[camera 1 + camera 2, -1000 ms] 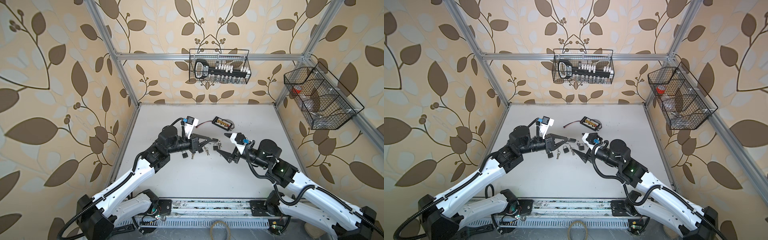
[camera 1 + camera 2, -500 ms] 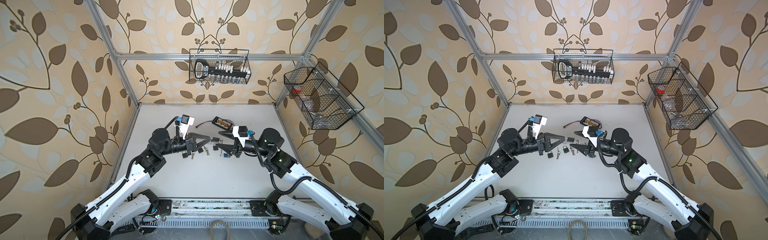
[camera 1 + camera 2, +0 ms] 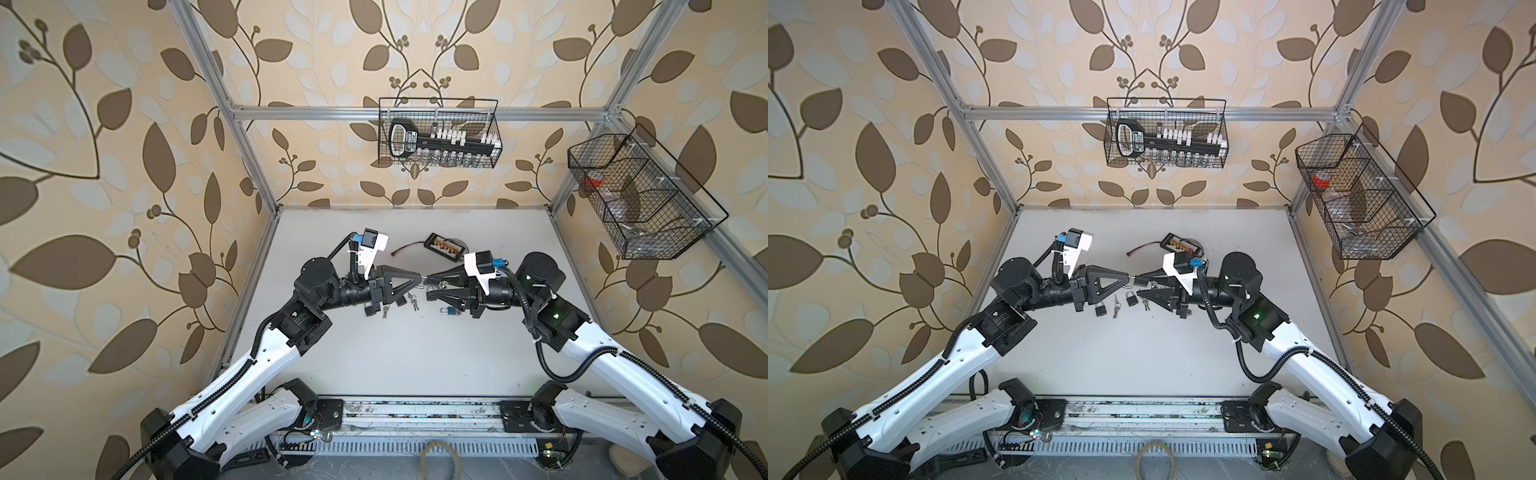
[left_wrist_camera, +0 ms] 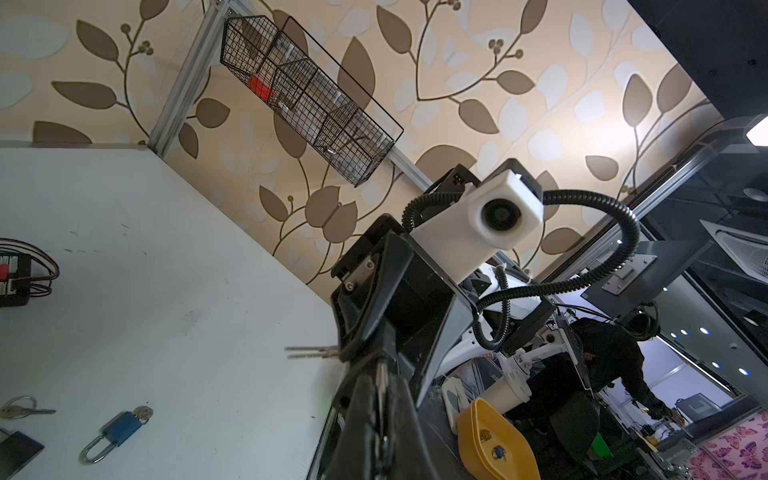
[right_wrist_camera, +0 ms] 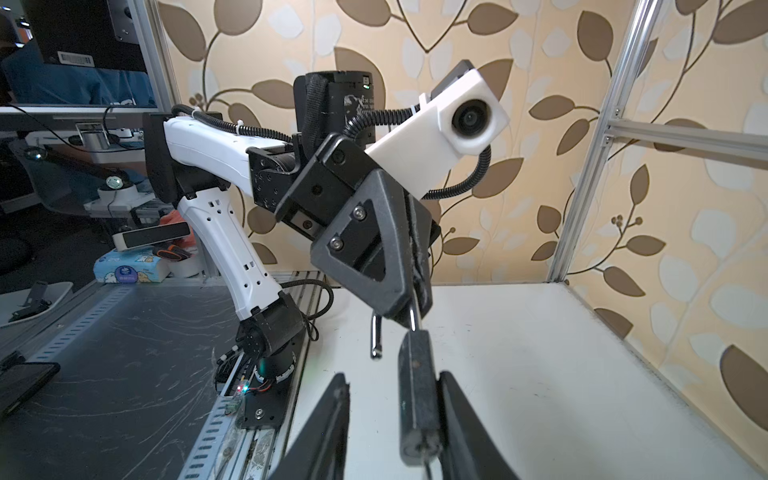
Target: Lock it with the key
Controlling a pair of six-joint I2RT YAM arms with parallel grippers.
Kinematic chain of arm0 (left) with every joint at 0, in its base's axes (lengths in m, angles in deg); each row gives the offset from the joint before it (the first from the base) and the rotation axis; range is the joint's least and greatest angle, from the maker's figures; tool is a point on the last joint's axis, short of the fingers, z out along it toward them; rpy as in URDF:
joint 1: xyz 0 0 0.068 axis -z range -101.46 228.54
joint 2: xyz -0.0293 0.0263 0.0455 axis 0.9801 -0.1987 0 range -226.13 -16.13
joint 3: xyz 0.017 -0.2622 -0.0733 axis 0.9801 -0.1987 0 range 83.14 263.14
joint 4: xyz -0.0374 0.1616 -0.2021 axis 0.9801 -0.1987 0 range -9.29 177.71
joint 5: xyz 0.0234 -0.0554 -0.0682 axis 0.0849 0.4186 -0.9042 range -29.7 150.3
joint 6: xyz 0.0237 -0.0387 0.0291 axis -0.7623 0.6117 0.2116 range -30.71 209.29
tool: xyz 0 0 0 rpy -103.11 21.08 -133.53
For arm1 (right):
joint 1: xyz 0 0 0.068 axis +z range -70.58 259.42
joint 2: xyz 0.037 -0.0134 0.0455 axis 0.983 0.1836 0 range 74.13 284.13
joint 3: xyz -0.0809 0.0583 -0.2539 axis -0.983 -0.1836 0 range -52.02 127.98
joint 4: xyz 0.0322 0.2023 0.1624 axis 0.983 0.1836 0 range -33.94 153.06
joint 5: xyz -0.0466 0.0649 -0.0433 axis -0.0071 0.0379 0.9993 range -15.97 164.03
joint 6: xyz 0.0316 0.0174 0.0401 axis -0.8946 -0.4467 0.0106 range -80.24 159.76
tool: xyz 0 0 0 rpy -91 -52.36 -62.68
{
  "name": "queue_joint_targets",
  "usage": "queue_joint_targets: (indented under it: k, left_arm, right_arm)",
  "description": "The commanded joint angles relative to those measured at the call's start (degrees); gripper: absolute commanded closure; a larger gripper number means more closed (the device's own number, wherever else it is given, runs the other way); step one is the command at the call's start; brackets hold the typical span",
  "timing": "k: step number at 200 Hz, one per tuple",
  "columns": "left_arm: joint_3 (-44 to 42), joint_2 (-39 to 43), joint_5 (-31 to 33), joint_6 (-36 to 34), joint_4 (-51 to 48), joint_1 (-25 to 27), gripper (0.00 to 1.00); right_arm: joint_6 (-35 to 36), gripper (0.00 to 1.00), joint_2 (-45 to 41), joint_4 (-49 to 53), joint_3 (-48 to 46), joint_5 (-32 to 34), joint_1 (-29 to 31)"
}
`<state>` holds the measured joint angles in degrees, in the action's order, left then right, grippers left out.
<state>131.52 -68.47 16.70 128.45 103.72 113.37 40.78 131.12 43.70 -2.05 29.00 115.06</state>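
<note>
A dark padlock hangs in mid-air by its silver shackle, with my left gripper shut on that shackle. The shackle stands open, its free end beside the body. My right gripper is open around the padlock body: one finger touches it and the other finger is apart. In both top views the left gripper and right gripper meet tip to tip over the table's middle. Key blades stick out beside the right gripper; I cannot tell whether a key sits in the keyhole.
Under the grippers lie a blue padlock, three dark padlocks and loose keys. A connector board with wires lies behind. Wire baskets hang on the back wall and right wall.
My right gripper has swung up to the hanging padlock and its jaws have narrowed around the body. The left gripper has kept hold of the shackle and drawn back a little.
</note>
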Motion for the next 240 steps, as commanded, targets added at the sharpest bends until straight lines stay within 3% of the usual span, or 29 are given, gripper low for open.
queue_joint_targets:
  k: [1,66,122,186,240]
  left_arm:
    - [-0.2,1.4,-1.7,0.1,4.4,0.1,1.0]
    - [-0.2,1.8,-1.2,-0.2,4.0,0.1,1.0]
    - [0.1,1.8,-1.4,-0.1,4.4,0.1,1.0]
    - [0.0,1.8,-1.5,0.1,4.9,0.1,1.0]
    - [0.1,2.0,-1.3,0.1,5.0,0.1,1.0]
  right_arm:
    - [-1.4,0.68,0.2,-1.8,0.6,-1.2,0.0]
    - [-4.1,0.78,0.0,-4.3,-0.4,-1.4,0.0]
    - [-3.6,0.71,0.7,-2.7,-0.8,-0.5,0.0]
    - [-3.4,0.73,1.2,-1.8,-0.3,-0.3,-0.1]
    - [-4.0,0.87,0.7,-2.0,-0.7,-0.6,-0.1]
